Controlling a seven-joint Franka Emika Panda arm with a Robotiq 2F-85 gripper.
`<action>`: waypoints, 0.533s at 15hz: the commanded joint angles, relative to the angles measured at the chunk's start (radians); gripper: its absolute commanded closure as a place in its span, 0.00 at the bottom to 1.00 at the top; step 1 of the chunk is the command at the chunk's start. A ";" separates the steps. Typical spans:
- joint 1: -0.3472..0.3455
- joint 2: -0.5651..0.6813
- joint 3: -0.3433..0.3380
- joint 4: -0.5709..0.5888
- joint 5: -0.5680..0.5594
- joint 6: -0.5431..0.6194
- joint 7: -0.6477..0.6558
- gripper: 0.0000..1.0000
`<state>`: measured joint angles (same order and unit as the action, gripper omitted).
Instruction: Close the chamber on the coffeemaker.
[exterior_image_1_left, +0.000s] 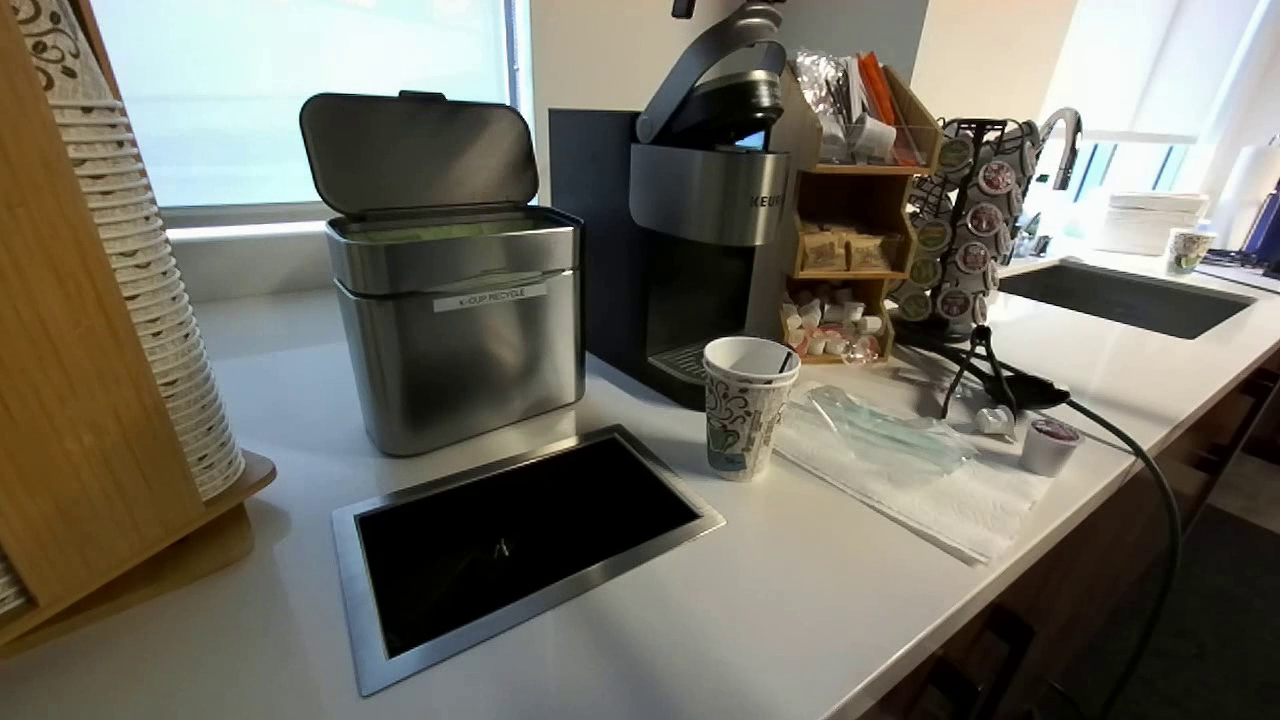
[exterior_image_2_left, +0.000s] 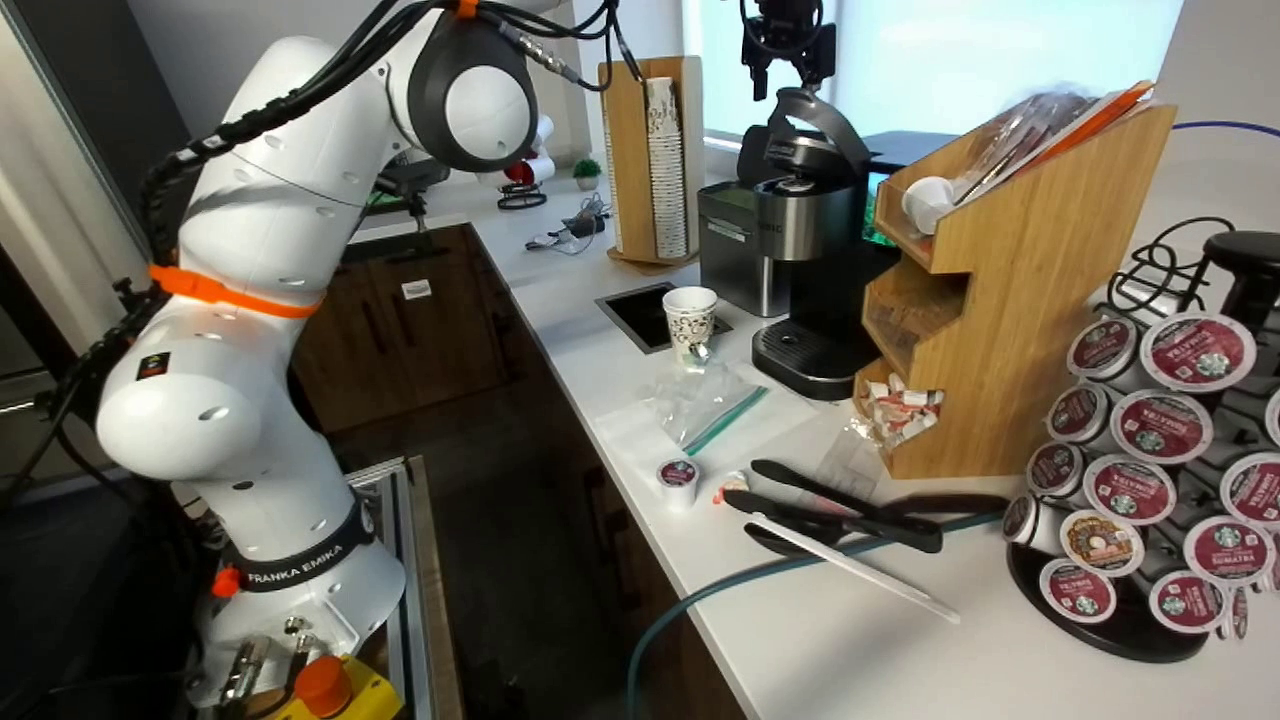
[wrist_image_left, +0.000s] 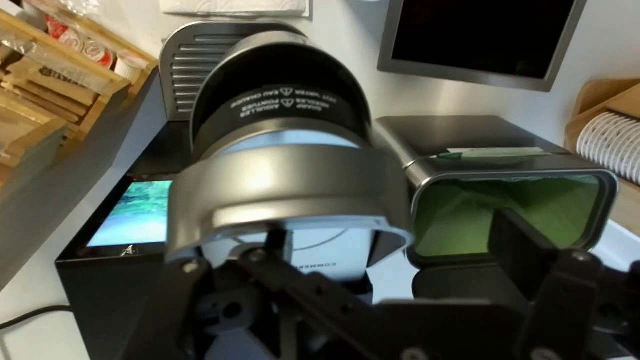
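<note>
Coffeemaker (exterior_image_1_left: 710, 195) upright on white counter (exterior_image_1_left: 800, 590), b/w steel bin (exterior_image_1_left: 460, 360) marked K-CUP RECYCLE and wooden organizer (exterior_image_2_left: 1040, 300). With chamber (exterior_image_1_left: 728, 105) open, i.e. tilted up, & w/ handle (wrist_image_left: 295, 175) raised above it. In wrist view, on black band (wrist_image_left: 282, 110) of chamber, upside down, to be read: SHARP NEEDLES.

Just above handle, in an exterior view, gripper (exterior_image_2_left: 787, 78) pointing down. With jaws well apart: in wrist view, one finger (wrist_image_left: 275, 242) next to handle, opp. finger (wrist_image_left: 520, 250) in front of bin as seen by camera. Cannot tell abt. contact of first finger w/ handle. Across floor gap from counter, white robot arm (exterior_image_2_left: 270, 250).

Before drip tray (exterior_image_1_left: 685, 362), two paper cups (exterior_image_1_left: 745, 420), one inside the other, upright, close to metal-framed opening (exterior_image_1_left: 545, 597) in counter. On bin, lid (exterior_image_1_left: 425, 150) raised. Nr. front edge of counter, one coffee pod (exterior_image_2_left: 678, 485) & paper towel (exterior_image_1_left: 920, 510), the latter w/ clear plastic bag (exterior_image_1_left: 885, 432) upon it. Farther along, black utensils (exterior_image_2_left: 870, 518), w/ white stick (exterior_image_2_left: 860, 571) lying across, & rack (exterior_image_2_left: 1130, 640) w/ many pods (exterior_image_2_left: 1160, 425). Past bin, wooden holder (exterior_image_1_left: 90, 400) w/ cup column (exterior_image_1_left: 150, 290).
</note>
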<state>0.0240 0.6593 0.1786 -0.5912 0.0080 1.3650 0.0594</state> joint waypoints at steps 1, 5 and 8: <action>-0.012 -0.019 0.020 -0.037 0.050 -0.109 0.039 0.00; -0.005 0.002 0.007 -0.025 0.040 -0.094 0.029 0.00; -0.007 0.001 0.007 -0.028 0.043 -0.100 0.046 0.00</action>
<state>0.0172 0.6606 0.1857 -0.6189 0.0512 1.2646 0.1051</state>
